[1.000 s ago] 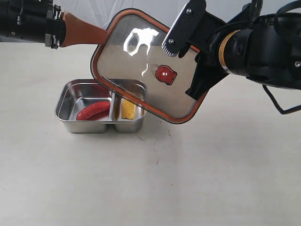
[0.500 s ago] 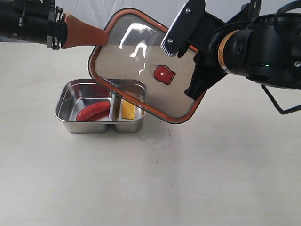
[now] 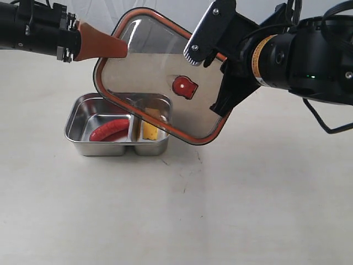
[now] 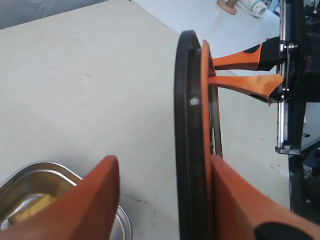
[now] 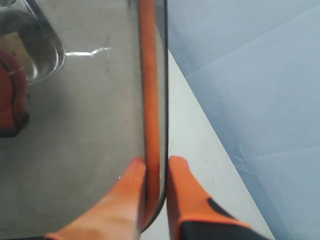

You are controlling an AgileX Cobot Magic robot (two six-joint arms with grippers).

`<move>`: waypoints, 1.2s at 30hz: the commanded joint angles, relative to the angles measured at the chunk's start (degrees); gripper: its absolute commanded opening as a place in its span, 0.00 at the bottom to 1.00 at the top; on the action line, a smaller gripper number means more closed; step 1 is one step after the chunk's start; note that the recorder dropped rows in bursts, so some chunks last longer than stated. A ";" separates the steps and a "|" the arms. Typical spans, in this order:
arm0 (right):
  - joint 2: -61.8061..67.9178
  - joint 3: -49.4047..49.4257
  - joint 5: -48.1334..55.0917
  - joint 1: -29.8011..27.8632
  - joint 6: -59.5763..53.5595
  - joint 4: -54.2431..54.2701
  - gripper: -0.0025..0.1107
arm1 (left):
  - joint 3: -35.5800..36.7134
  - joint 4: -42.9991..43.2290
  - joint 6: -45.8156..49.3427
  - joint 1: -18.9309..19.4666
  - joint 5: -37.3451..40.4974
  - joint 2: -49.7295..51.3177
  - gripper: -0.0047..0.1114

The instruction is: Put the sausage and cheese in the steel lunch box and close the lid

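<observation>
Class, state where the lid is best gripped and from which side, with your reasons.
Pinch the lid at its rim, coming edge-on from the right, as the right gripper does: a thin, flat, tilted plate offers only its thickness to close across.

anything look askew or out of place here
Only the lid: it hangs tilted above the steel lunch box, pinched at one edge by the right pincer, not seated. The sausage and the cheese lie tidily in separate compartments; nothing spilled.

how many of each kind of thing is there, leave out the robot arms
sausage: 1
cheese: 1
steel lunch box: 1
lid: 1
total: 4
</observation>
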 commanded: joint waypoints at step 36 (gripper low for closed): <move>-0.59 -0.28 6.20 0.01 3.37 -0.18 0.59 | -0.25 -2.17 10.38 -0.35 0.46 0.19 0.04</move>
